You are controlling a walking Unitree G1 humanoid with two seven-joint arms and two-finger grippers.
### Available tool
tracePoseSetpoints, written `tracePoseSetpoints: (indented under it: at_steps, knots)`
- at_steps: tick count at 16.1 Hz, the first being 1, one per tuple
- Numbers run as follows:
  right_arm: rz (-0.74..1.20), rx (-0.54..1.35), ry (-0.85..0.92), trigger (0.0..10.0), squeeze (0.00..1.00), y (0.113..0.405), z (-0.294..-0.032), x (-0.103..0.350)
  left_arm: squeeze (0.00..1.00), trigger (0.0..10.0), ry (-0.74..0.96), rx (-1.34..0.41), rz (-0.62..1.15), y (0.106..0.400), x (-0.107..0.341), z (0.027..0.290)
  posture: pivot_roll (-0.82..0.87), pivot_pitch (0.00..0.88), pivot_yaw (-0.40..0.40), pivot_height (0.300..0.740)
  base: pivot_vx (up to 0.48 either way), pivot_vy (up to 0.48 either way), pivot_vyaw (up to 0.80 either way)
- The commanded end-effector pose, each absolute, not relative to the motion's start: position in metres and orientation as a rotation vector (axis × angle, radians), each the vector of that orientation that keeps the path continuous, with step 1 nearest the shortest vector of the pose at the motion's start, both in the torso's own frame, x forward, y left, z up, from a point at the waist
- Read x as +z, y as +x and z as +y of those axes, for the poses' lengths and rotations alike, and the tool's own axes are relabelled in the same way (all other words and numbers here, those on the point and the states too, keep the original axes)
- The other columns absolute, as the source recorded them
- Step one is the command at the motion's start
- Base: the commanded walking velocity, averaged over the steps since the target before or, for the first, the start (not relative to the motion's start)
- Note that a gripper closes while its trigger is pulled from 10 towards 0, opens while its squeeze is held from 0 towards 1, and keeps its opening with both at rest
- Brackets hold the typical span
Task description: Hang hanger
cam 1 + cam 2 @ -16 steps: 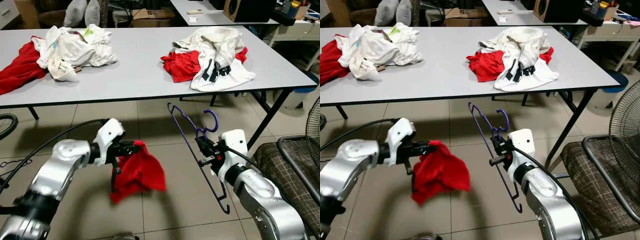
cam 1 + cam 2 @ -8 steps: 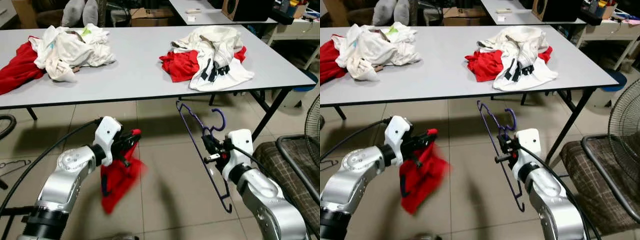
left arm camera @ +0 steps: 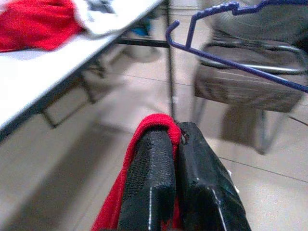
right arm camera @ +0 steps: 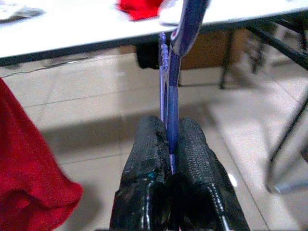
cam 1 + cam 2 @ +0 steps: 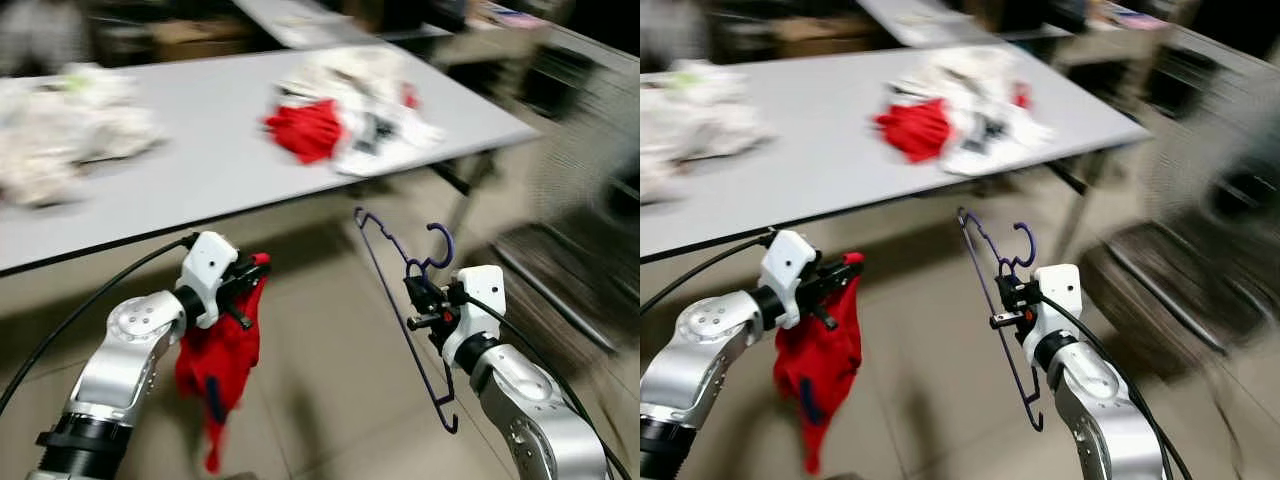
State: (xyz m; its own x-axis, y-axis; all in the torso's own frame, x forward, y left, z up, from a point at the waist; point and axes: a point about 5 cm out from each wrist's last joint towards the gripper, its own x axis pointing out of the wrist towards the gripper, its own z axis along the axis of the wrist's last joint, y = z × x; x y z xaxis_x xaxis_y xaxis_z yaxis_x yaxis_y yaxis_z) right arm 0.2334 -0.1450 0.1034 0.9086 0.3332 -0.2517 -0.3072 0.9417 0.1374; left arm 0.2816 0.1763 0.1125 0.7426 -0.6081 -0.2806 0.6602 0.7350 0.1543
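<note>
Right end effector point(image 5: 420, 300) clamped on the purple hanger point(image 5: 395, 300) just below its hook; the right wrist view shows both fingers point(image 4: 195, 149) pressed flat against the wire, no gap. Hanger stands near upright in the air, hook at 12 o'clock, lower end toward 6. Left end effector point(image 5: 245, 285), at 9 o'clock from the hanger and well apart, pinched shut on a red garment point(image 5: 220, 365) that droops toward the tiled floor point(image 5: 320, 400). Grey surface point(image 5: 180, 170) at 12 o'clock carries piles of clothes point(image 5: 345, 120), red and white. Background blurred. Judgement: carry phase, both items in hand, no rail in sight. Next move calls for finding a rail and keeping the hook clear of the garment.
</note>
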Motion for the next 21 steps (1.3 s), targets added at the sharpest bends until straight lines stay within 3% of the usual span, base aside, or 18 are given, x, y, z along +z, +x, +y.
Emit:
tracePoseSetpoints:
  at_steps: [1,5,6,7,10,11,16,21]
  knots:
    - [0.267,0.315,0.087,10.0,0.00,0.234,-0.150,0.105,0.00,10.0,0.279,-0.733,0.197,0.281,0.115,0.170,0.03,0.000,-0.018,0.740,0.000,-0.480,-0.76]
    - [0.244,0.338,0.083,10.0,0.00,0.234,-0.151,0.108,0.00,10.0,0.307,-0.789,0.242,0.282,0.112,0.176,0.03,0.000,-0.019,0.740,0.000,-0.120,-0.19]
    - [0.244,0.340,0.078,10.0,0.00,0.234,-0.152,0.108,0.00,8.6,0.330,-0.816,0.245,0.281,0.111,0.178,0.03,0.000,-0.020,0.740,0.000,0.000,0.00]
    - [0.241,0.352,0.063,10.0,0.00,0.234,-0.155,0.110,0.00,0.0,0.365,-0.899,0.297,0.278,0.107,0.182,0.02,0.000,-0.024,0.740,0.000,0.000,0.00]
    - [0.224,0.430,0.007,10.0,0.00,0.236,-0.164,0.115,0.00,0.0,0.514,-1.131,0.462,0.269,0.096,0.191,0.02,0.000,-0.042,0.740,0.000,0.000,0.00]
    - [0.236,0.560,-0.065,10.0,0.00,0.235,-0.172,0.118,0.00,0.0,0.616,-1.241,0.522,0.280,0.103,0.193,0.02,0.000,-0.048,0.740,0.000,0.000,0.00]
    - [0.319,0.987,-0.268,10.0,0.00,0.222,-0.184,0.120,0.00,0.0,0.823,-1.506,0.500,0.298,0.123,0.179,0.01,0.000,-0.030,0.740,0.000,0.000,0.00]
    - [0.366,1.218,-0.272,10.0,0.00,0.210,-0.194,0.130,0.00,0.0,0.975,-1.645,0.472,0.306,0.136,0.183,0.02,0.000,-0.026,0.740,0.000,0.000,0.00]
